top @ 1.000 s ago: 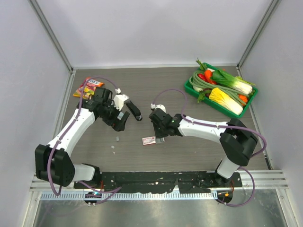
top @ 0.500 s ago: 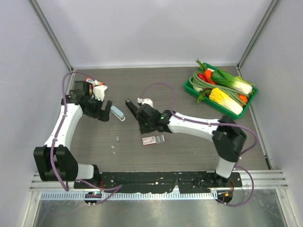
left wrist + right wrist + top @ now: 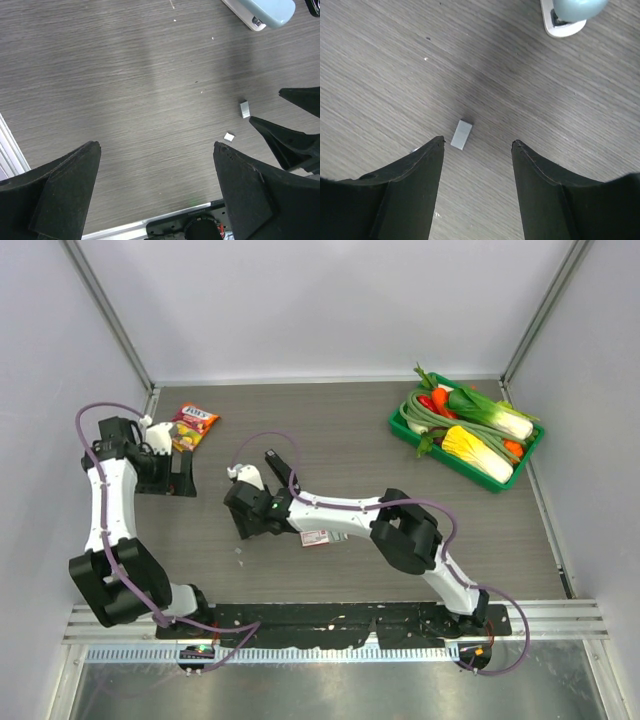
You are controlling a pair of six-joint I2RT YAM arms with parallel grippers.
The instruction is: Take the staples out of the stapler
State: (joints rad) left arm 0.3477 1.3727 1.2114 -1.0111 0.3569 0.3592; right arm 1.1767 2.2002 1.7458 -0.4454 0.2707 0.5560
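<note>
Left gripper (image 3: 156, 145) and right gripper (image 3: 477, 142) both spread wide and empty, stapler (image 3: 572, 12) lying apart from them.

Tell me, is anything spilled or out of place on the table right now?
Yes: two small grey bits, likely staple pieces, lie loose on the table near the pale blue stapler. Nothing else stands out.

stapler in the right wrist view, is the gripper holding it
No, the stapler lies on the table beyond the open, empty right gripper.
</note>
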